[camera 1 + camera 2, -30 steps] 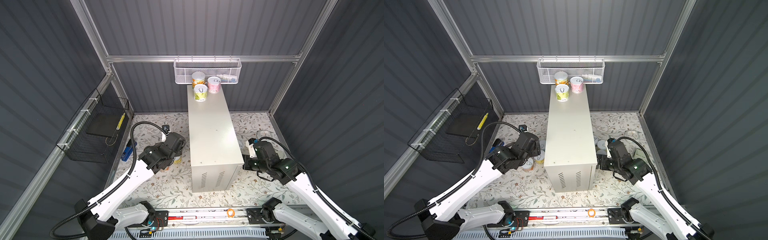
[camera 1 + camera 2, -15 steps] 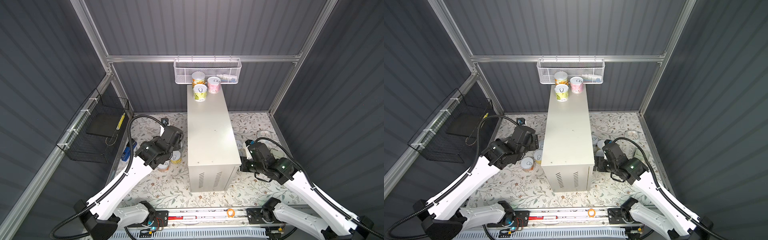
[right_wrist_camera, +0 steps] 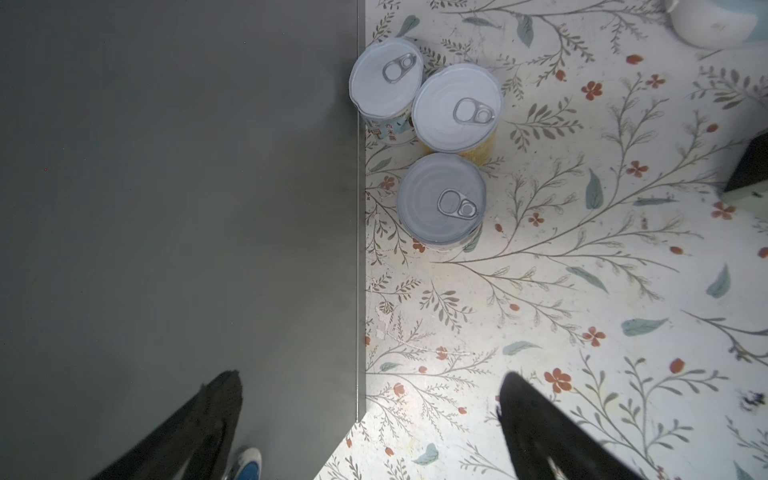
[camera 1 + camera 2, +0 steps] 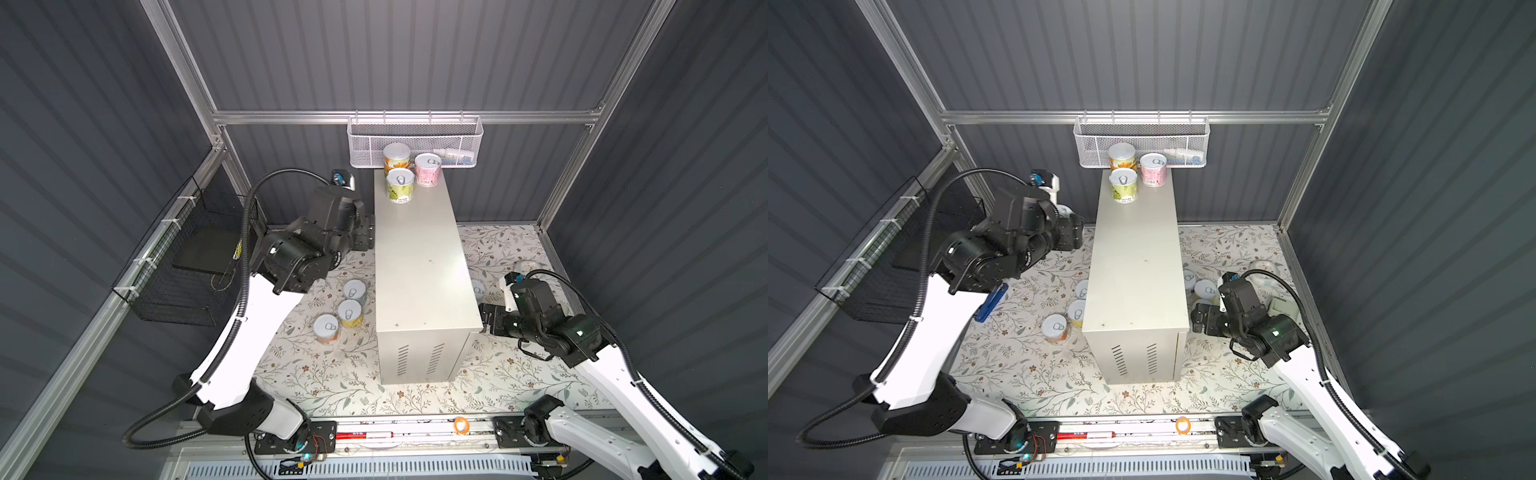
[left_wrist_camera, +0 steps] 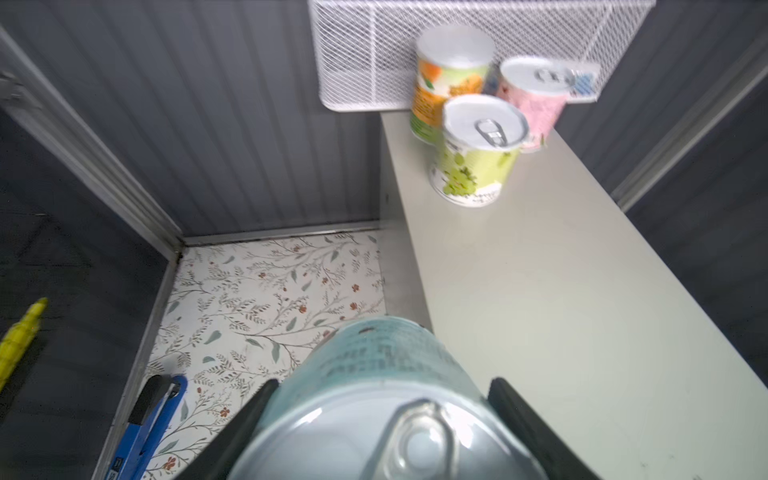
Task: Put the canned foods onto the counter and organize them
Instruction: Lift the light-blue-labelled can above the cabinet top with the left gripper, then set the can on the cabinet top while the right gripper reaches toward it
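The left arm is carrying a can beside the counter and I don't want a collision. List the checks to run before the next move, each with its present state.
1. Grip: the left gripper is clamped on both sides of the teal-labelled can: ok.
2. Held can's base is above the counter top: cannot tell.
3. Bare counter top in front of the green-labelled can: ok.
4. Green-labelled can, pink can and orange can stand upright: ok.
5. The right gripper is open, empty, low beside the counter: ok.
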`<state>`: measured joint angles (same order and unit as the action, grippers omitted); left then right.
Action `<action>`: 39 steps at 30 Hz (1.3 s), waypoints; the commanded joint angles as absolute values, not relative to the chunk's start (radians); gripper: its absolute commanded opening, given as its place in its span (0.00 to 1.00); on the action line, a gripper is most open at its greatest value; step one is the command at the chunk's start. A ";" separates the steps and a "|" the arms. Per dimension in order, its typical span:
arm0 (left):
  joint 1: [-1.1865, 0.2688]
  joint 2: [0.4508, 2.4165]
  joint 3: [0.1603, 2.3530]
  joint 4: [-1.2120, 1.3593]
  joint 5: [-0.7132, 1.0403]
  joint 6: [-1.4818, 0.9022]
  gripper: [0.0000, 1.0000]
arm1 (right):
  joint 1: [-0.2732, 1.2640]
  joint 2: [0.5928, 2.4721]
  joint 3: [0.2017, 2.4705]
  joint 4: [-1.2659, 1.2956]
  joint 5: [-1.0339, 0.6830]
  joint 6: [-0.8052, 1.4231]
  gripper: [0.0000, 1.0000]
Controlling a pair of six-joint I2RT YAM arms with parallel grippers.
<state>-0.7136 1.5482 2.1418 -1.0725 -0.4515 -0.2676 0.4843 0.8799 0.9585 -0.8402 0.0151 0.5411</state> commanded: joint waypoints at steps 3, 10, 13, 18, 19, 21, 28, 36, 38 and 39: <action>-0.714 1.726 2.367 -1.169 -0.193 -0.189 0.00 | 0.474 0.853 1.003 -0.885 0.038 0.514 0.98; -0.732 1.878 2.526 -1.199 -0.091 -0.182 0.00 | 0.471 0.832 1.045 -0.914 0.063 0.497 0.97; -0.736 1.908 2.541 -1.187 -0.077 -0.186 0.00 | 0.470 0.830 1.071 -0.920 0.070 0.488 0.98; -0.738 1.941 2.560 -1.191 -0.092 -0.186 0.20 | 0.468 0.845 1.132 -0.918 0.080 0.470 0.98; -0.738 1.945 2.562 -1.188 -0.093 -0.187 0.44 | 0.467 0.851 1.145 -0.916 0.080 0.467 0.99; -0.737 1.938 2.547 -1.168 -0.093 -0.186 0.66 | 0.467 0.864 1.166 -0.908 0.077 0.458 0.99; -0.738 1.942 2.518 -1.082 -0.043 -0.186 0.99 | 0.467 0.908 1.250 -0.881 0.073 0.429 0.99; -0.737 1.930 2.549 -0.942 -0.022 -0.165 0.99 | 0.467 0.969 1.396 -0.850 0.050 0.391 0.98; -0.738 1.919 2.567 -0.915 -0.037 -0.157 0.99 | 0.467 0.981 1.419 -0.831 0.024 0.381 0.97; -0.737 1.909 2.570 -0.901 -0.054 -0.153 0.99 | 0.468 0.987 1.428 -0.824 0.010 0.380 0.96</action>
<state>-0.7326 1.9411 2.5309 -0.9833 -0.0517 -0.1867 0.4717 0.9745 1.3945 -0.8570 0.0444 0.4080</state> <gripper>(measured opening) 0.994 0.965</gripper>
